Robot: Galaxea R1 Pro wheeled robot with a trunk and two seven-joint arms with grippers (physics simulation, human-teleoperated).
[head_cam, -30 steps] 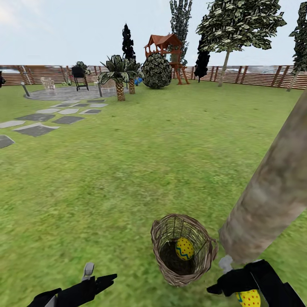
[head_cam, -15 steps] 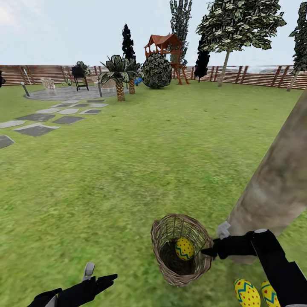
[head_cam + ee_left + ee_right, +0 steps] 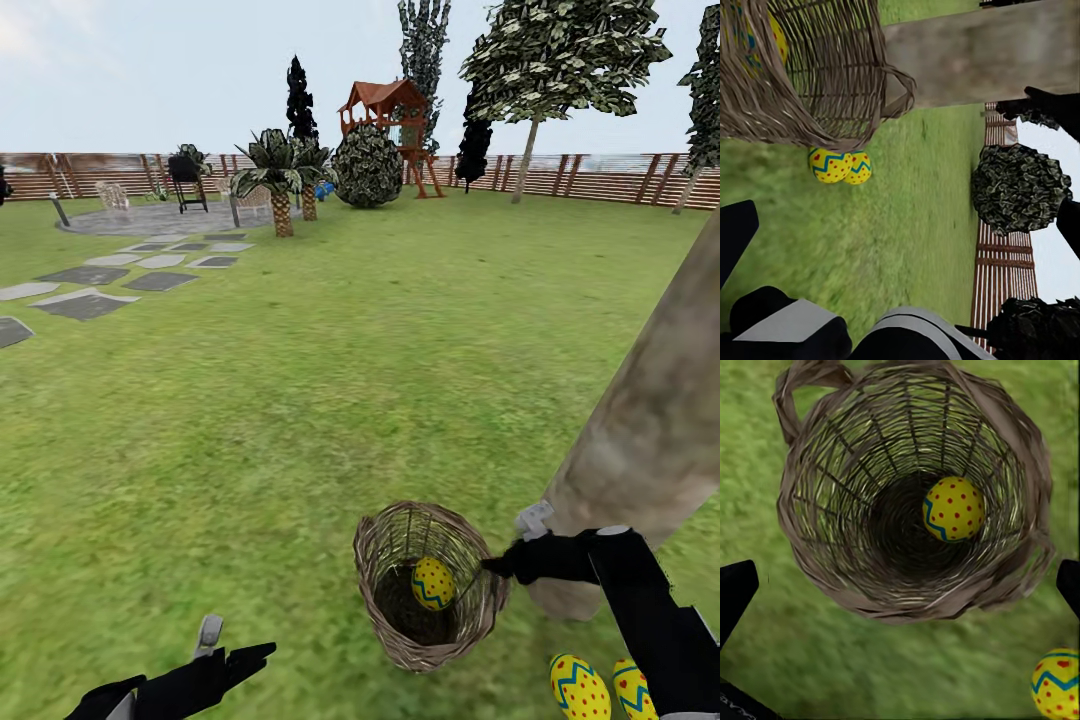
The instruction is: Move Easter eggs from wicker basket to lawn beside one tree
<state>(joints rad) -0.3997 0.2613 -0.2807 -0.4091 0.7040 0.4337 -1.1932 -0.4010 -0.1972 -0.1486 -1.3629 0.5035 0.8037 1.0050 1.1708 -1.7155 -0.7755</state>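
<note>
The wicker basket [image 3: 392,620] stands on the lawn [image 3: 300,400] close to the thick pale tree [image 3: 650,430]. One yellow Easter egg [image 3: 433,583] lies inside it, also seen down in the basket [image 3: 825,510] as the egg [image 3: 954,508]. Two more eggs [image 3: 578,688] [image 3: 632,688] rest on the grass at the trunk's foot, showing past the basket as eggs [image 3: 830,164] [image 3: 859,166]. My right gripper [image 3: 497,568] hovers at the basket's right rim, open [image 3: 900,585], looking down into it. My left gripper [image 3: 240,660] stays low at the left, open [image 3: 900,225].
Grey paving slabs [image 3: 85,300] run along the far left. Short palms [image 3: 280,180], a dark bush [image 3: 367,165] and a wooden playhouse [image 3: 390,110] stand at the back before the slatted fence [image 3: 600,175]. Wide grass lies between.
My right gripper has risen from the eggs on the grass by the trunk to the basket's right rim, leaving both eggs lying there. The left arm has not moved.
</note>
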